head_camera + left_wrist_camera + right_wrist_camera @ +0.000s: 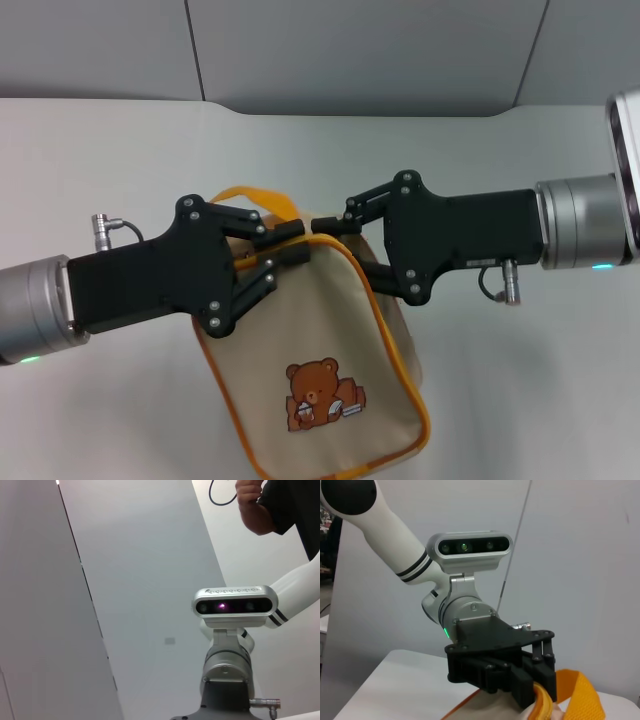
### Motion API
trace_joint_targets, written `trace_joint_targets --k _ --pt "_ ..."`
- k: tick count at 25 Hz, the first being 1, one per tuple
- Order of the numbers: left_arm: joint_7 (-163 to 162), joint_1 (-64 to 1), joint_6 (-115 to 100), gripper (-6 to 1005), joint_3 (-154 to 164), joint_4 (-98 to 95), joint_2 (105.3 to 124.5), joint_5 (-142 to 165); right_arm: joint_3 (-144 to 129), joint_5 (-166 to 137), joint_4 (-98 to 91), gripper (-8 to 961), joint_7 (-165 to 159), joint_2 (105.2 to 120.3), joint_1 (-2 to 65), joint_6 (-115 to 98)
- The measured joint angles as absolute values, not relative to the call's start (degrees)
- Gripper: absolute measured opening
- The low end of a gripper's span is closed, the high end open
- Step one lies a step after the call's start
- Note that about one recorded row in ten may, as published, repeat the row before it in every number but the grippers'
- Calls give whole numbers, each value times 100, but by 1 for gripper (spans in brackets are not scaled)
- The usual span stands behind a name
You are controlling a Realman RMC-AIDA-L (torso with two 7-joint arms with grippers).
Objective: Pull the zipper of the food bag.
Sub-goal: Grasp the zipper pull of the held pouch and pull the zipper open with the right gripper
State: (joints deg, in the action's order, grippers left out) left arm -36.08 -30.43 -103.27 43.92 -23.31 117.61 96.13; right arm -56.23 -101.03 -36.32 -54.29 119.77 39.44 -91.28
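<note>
The beige food bag (320, 340), with a brown bear picture (320, 397), lies on the white table (110, 160). Its orange-yellow zipper (386, 335) runs along the front panel edge, and the strap handle (245, 194) loops behind the top. My left gripper (292, 244) comes from the left and is shut on the bag's top edge. It also shows in the right wrist view (535, 695), clamped on the orange edge (544, 707). My right gripper (328, 228) comes from the right and is partly open at the zipper's top end, almost touching the left fingers. The silver pull tab is hidden.
A grey wall (350, 50) stands behind the table's far edge. In the left wrist view, my right arm's wrist camera (235, 606) is close, and a person's arm (257, 510) is in the background.
</note>
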Motion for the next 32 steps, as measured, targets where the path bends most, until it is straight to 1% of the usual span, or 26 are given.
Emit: trace_joint_targets --k 8,18,23,26,32 --pt "-3612 -2954 -10327 102 4296 -2311 11741 9613 -5678 -9675 -3630 277 -4826 11982 3636 -9263" --pt "-3621 -2940 -10309 102 4288 -2301 11765 9619 -5878 -9634 -3511 274 -4625 11981 3660 -9273" --pt "-3621 -2942 -10304 96 4288 -2302 11762 9618 -5880 -9520 -3415 112 -4569 11979 3673 -9227" --pt "-3621 -2944 -10298 96 4267 -2302 11761 9618 -5880 -9518 -3414 -2 -4569 11976 3675 -9222" --pt "-3626 -2890 -10169 100 3869 -2217 11784 9619 -5858 -9670 -3446 8 -4592 11932 3540 -9212"
